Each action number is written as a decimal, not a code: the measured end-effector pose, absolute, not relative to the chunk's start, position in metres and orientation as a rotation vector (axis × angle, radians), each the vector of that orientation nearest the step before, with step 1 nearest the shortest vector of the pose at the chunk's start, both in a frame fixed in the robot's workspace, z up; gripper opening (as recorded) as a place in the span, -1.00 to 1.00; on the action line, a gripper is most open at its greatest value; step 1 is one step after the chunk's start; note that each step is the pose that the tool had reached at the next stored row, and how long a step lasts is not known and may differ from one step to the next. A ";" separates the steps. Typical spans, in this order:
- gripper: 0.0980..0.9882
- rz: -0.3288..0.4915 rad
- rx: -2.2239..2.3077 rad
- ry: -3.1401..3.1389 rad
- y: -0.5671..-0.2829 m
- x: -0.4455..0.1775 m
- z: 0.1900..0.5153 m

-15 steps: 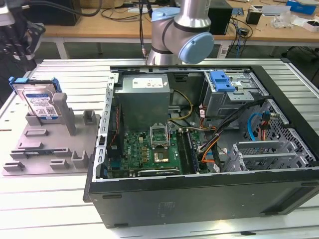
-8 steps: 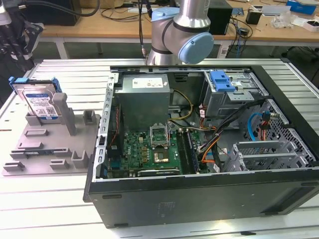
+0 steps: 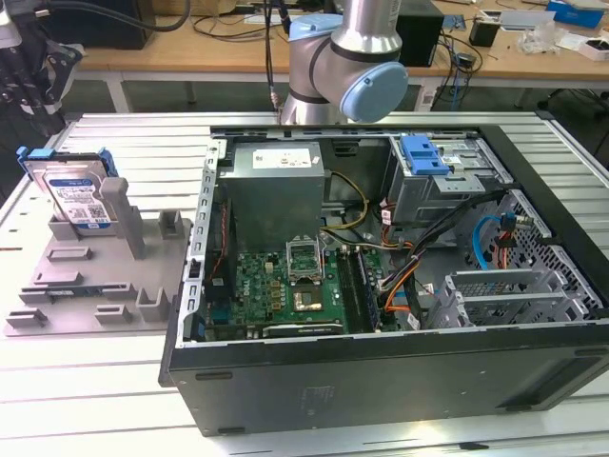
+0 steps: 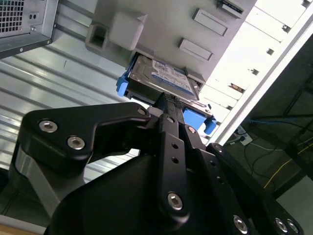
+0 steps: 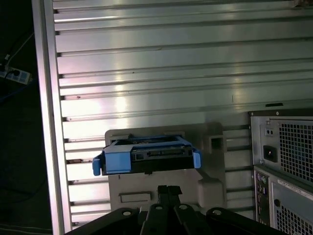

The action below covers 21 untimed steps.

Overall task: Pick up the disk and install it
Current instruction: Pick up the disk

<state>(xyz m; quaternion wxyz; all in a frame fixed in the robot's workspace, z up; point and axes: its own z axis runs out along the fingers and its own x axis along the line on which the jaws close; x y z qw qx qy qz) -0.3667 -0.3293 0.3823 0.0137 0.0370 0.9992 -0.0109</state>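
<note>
Fingers: black, built of bolted links, with the tips drawn narrow together and gripping nothing. Disk: flat rectangular silver body with a white-and-blue label and blue plastic side rails. It stands on edge in the grey moulded plastic holder, straight ahead of the fingertips, near but not touching. The holder rests on the ribbed aluminium counter.

The disk is silver with a white-and-blue label (blue rails at its sides); the holder is grey, the ribbed desk seemingly silver.
</note>
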 end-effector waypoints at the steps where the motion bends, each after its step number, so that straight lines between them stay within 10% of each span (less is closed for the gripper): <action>1: -0.98 -0.034 0.114 3.112 -0.329 -0.367 0.382; 21: -0.98 0.094 -0.597 3.075 -0.329 -0.367 0.380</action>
